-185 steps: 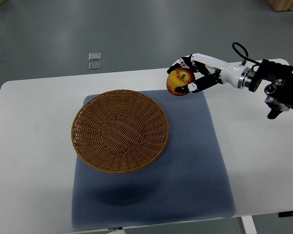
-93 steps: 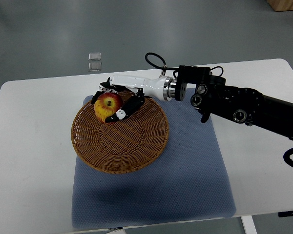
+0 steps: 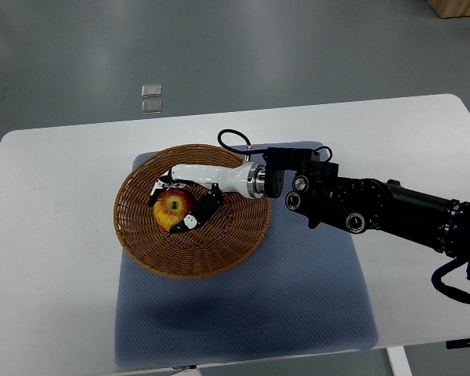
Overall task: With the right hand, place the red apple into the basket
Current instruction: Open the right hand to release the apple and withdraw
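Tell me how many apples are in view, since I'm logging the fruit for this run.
1. The red apple sits inside the wicker basket, left of its centre, with the right hand around it. Nothing suggests another hidden one.

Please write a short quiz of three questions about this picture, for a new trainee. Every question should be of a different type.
1. True or false: the red apple is over the inside of the wicker basket.
2. Multiple choice: what lies directly under the basket? A) a blue-grey mat B) a metal tray C) a cardboard box
3. Fill in the blank: the arm of the right hand comes in from the picture's ____ edge.

Key:
1. True; the right hand's fingers are curled around the apple.
2. A; the mat lies on the white table.
3. right
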{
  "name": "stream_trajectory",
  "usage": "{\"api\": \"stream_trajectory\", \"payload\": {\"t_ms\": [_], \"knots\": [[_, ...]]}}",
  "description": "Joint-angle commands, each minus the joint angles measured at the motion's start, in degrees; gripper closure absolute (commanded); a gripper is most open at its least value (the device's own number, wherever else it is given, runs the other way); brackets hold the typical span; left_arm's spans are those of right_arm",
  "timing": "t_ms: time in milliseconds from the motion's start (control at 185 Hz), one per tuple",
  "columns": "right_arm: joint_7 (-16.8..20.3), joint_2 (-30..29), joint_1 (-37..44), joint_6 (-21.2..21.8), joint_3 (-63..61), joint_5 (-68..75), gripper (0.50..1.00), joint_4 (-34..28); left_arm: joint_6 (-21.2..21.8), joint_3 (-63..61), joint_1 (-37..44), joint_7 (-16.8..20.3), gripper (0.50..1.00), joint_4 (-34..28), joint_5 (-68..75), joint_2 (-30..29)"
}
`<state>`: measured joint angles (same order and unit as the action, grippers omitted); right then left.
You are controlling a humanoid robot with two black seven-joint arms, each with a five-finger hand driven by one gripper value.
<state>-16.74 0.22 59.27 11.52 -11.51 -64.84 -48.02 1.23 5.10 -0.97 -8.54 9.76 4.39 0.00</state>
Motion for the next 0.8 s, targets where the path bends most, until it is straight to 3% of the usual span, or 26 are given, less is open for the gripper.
{"api": "stream_trajectory", "payload": {"t_ms": [0,22,27,103,259,264,513,615,750,756,793], "knots": [[0.21,-0.05,-0.29,-0.18,0.00,-0.02,0.767,0.03,0.00,0.00,0.00,0.01,0.500,0.00,0.00,0.00],[0.21,-0.05,-0.29,-0.18,0.00,-0.02,0.767,0.03,0.00,0.00,0.00,0.01,0.500,0.00,0.00,0.00],[0.21,-0.05,-0.38,0.08,0.00,0.06,0.734,0.03,0.00,0.00,0.00,0.01,0.500,0.00,0.00,0.00],[0.21,0.04,-0.47,0.17,-0.09,0.06,0.662,0.03,0.00,0.00,0.00,0.01,0.500,0.00,0.00,0.00],[0.13,0.39,-0.64,0.26,-0.09,0.42,0.630,0.03,0.00,0.00,0.00,0.01,0.500,0.00,0.00,0.00],[0.13,0.57,-0.64,0.34,-0.09,0.50,0.603,0.03,0.00,0.00,0.00,0.01,0.500,0.00,0.00,0.00],[0.13,1.36,-0.56,0.26,-0.97,1.03,0.601,-0.05,0.00,0.00,0.00,0.01,0.500,0.00,0.00,0.00],[0.13,4.52,-0.03,1.14,-3.17,1.91,0.603,-0.76,0.00,0.00,0.00,0.01,0.500,0.00,0.00,0.00],[0.21,7.16,0.15,4.12,-6.77,5.34,0.603,-1.46,0.00,0.00,0.00,0.01,0.500,0.00,0.00,0.00],[0.39,8.90,0.06,6.04,-8.77,8.12,0.603,-1.63,0.00,0.00,0.00,0.01,0.500,0.00,0.00,0.00],[1.00,10.23,-0.03,7.02,-10.11,10.52,0.603,-1.55,0.00,0.00,0.00,0.01,0.500,0.00,0.00,0.00]]}}
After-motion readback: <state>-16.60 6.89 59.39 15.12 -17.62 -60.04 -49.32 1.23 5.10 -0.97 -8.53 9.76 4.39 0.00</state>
